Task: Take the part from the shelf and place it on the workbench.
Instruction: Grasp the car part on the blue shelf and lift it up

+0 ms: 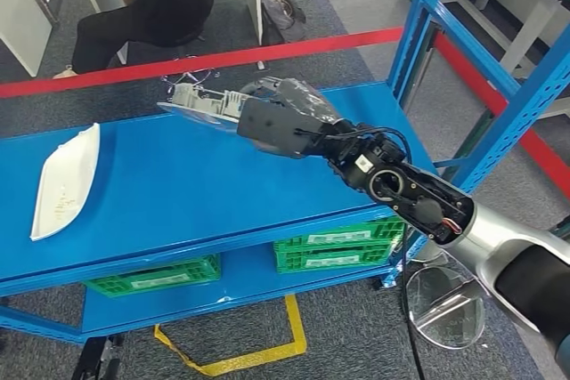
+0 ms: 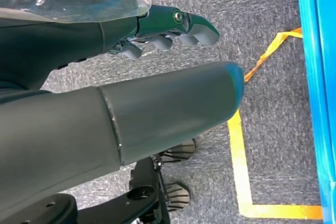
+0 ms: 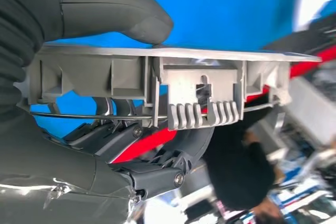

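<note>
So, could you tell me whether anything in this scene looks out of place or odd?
Nothing stands out. The right hand holds the grey part level above the blue shelf, and a white part lies flat near its left end.

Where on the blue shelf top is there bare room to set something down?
The widest bare stretch of the blue shelf top lies between the white part at its left end and the right robot hand, which holds a grey part above the back edge.

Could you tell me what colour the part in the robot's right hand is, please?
Light grey. The part shows best in the right wrist view, held in the right hand.
</note>
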Action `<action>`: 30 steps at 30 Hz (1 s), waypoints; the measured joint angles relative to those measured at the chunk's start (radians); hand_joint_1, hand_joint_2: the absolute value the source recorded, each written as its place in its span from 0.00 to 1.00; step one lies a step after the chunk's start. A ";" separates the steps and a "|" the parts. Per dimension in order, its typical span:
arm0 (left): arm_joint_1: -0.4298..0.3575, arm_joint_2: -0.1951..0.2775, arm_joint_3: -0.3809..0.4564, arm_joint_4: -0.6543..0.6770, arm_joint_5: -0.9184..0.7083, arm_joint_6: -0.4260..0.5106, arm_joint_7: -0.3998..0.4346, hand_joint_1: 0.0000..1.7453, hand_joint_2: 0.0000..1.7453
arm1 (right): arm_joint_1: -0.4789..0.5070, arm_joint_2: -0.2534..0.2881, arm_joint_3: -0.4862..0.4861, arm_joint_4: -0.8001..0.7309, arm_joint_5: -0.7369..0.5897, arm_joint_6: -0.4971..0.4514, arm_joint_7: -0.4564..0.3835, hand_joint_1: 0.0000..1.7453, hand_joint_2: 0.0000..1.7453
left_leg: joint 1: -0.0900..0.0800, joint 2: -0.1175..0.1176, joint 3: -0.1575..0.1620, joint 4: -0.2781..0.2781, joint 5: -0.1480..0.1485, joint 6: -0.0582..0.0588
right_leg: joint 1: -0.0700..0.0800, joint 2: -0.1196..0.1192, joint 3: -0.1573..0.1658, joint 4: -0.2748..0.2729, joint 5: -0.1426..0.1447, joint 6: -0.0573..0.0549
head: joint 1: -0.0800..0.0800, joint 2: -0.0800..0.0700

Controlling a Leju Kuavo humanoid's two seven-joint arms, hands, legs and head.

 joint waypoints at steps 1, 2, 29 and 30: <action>0.001 0.000 0.000 0.000 -0.001 0.001 -0.007 0.00 0.00 | -0.004 0.006 -0.003 -0.001 -0.035 -0.018 -0.016 1.00 1.00 | 0.000 0.000 0.000 0.000 0.000 0.000 | 0.000 0.000 0.000 0.000 0.000 0.000 | 0.000 0.000; 0.002 0.000 0.000 0.000 -0.002 0.002 -0.015 0.00 0.00 | -0.006 0.012 -0.005 -0.002 -0.070 -0.038 -0.036 1.00 1.00 | 0.000 0.000 0.000 0.000 0.000 0.000 | 0.000 0.000 0.000 0.000 0.000 0.000 | 0.000 0.000; 0.010 0.000 0.000 0.000 0.013 -0.031 -0.070 0.00 0.00 | -0.027 0.108 -0.084 -0.007 -0.322 -0.123 -0.207 1.00 1.00 | 0.000 -0.001 -0.002 0.000 0.000 0.000 | 0.000 -0.002 -0.002 0.000 -0.001 -0.001 | 0.000 0.000; 0.010 0.000 0.000 0.000 0.013 -0.031 -0.071 0.00 0.00 | -0.027 0.108 -0.088 -0.008 -0.327 -0.123 -0.208 1.00 1.00 | 0.000 -0.001 -0.002 0.000 0.000 0.000 | 0.000 -0.002 -0.002 0.000 -0.001 -0.001 | 0.000 0.000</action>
